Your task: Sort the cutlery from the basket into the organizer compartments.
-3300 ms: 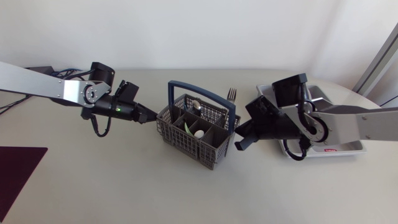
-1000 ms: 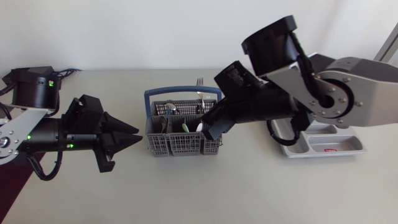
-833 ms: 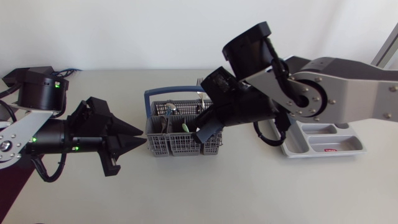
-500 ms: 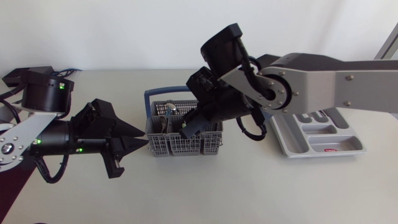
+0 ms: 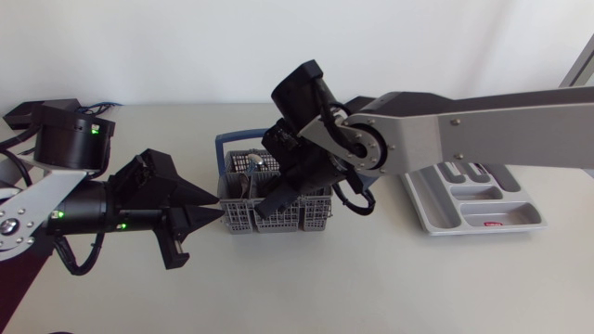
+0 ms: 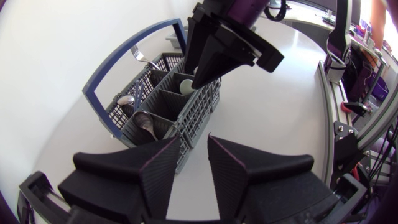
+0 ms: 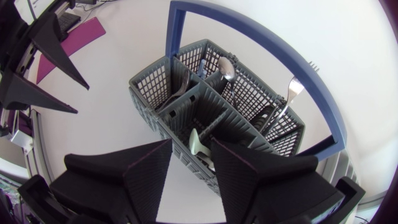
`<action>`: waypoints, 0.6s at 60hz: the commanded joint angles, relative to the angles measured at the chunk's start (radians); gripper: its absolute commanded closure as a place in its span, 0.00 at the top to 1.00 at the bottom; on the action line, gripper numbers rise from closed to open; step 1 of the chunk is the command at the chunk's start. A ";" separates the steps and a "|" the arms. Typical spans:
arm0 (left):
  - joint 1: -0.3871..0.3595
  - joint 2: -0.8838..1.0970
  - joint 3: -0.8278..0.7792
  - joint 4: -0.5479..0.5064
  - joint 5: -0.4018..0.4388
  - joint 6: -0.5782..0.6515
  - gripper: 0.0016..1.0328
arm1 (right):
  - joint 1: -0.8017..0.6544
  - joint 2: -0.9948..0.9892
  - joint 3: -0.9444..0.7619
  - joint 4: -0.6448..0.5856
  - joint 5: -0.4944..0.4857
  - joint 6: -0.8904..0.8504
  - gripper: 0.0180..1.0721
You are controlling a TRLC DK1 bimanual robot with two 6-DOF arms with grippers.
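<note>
One pale utensil (image 7: 196, 140) below spread right tool (image 7: 191, 148), inside basket (image 7: 155, 84)

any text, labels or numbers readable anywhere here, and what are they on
red label on the organizer: carries print, too small to read
basket and cutlery: no words, numbers or signs visible
green lights on the left arm: plain lights, no text beside them
</note>
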 commanded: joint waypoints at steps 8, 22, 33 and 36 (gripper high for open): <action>-0.007 -0.016 -0.031 0.003 -0.006 -0.014 0.32 | -0.002 0.050 0.035 -0.001 0.025 0.040 0.42; -0.007 -0.016 -0.049 0.019 -0.007 -0.011 0.32 | -0.002 0.082 0.052 -0.003 0.029 0.045 0.31; -0.011 -0.018 -0.059 0.025 -0.009 -0.011 0.32 | -0.001 0.102 0.066 -0.013 0.028 0.045 0.17; -0.015 -0.018 -0.062 0.026 -0.011 -0.009 0.32 | -0.001 0.103 0.066 -0.013 0.028 0.045 0.13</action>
